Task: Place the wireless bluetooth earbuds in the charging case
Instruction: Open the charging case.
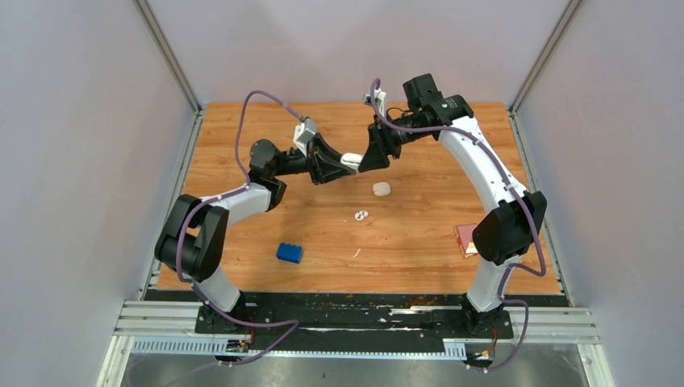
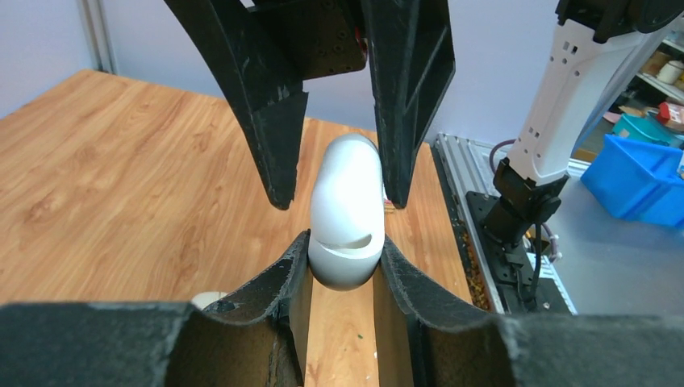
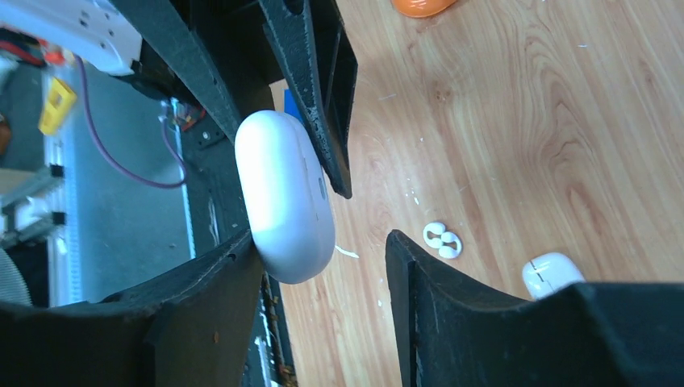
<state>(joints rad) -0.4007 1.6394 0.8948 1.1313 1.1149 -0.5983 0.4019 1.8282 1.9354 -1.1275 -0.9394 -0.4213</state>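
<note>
A white oval charging case (image 2: pixel 347 210) is held in the air, clamped between my left gripper's (image 2: pixel 345 246) fingers. It looks closed, with a curved notch at the seam. In the top view the case (image 1: pixel 352 160) hangs between my left gripper (image 1: pixel 343 163) and right gripper (image 1: pixel 368 156) above the table's middle. My right gripper (image 3: pixel 323 242) is open around the case's (image 3: pixel 284 193) far end; one finger (image 3: pixel 218 290) touches it and the other stands apart. A joined pair of white earbuds (image 1: pixel 361 214) lies on the table below and also shows in the right wrist view (image 3: pixel 441 239).
A second small white case (image 1: pixel 381 189) lies on the wood near the earbuds. A blue toy brick (image 1: pixel 289 253) sits front left, a tiny white sliver (image 1: pixel 356 253) beside it. A pink-red flat item (image 1: pixel 465 239) lies by the right arm. An orange object (image 3: pixel 419 5) shows at the frame edge.
</note>
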